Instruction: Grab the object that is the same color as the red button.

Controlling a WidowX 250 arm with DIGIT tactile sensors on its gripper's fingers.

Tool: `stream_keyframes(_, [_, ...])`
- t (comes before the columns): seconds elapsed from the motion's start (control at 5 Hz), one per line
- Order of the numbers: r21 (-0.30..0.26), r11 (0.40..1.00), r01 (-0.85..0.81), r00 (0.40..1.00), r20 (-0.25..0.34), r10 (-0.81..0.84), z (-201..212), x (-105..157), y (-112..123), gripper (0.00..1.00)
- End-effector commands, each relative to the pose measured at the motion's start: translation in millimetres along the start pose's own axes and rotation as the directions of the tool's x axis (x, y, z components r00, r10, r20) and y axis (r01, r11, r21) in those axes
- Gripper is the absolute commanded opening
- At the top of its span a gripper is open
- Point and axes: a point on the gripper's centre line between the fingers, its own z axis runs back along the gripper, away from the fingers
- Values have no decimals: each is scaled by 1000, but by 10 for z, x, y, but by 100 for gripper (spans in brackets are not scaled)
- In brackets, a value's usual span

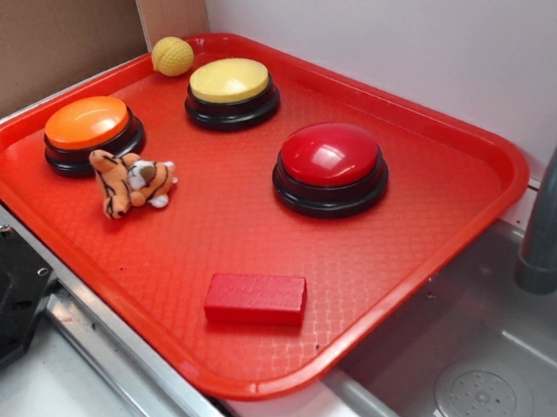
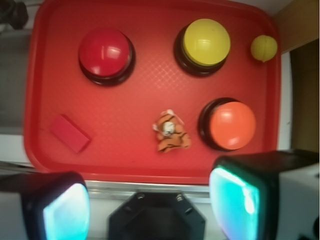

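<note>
My fingers (image 2: pixel 150 205) hang apart, high over the tray's (image 1: pixel 442 187) near edge. The red block (image 1: pixel 255 298) lies flat at its front, well apart from the red button (image 1: pixel 330 166); I'd swing over it, align across its narrow width, then descend.

Red tray (image 1: pixel 442 187), diamond-textured; matte red block (image 1: pixel 255 298). Buttons on black bases: red button (image 1: pixel 331 156), yellow button (image 1: pixel 231 81), orange button (image 1: pixel 88 122). Yellow ball (image 1: pixel 173 56); orange-black striped tiger toy (image 1: pixel 131 182).
</note>
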Motion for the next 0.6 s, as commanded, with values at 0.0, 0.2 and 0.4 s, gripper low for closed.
stream_keyframes(0.0, [-25, 970, 240, 970, 45, -239, 18, 131, -748, 100])
stream_keyframes(0.2, [-25, 941, 339, 940, 45, -337, -11, 1, -1229, 100])
stream_keyframes(0.4, [-87, 907, 412, 911, 48, -410, -224, -146, -1467, 100])
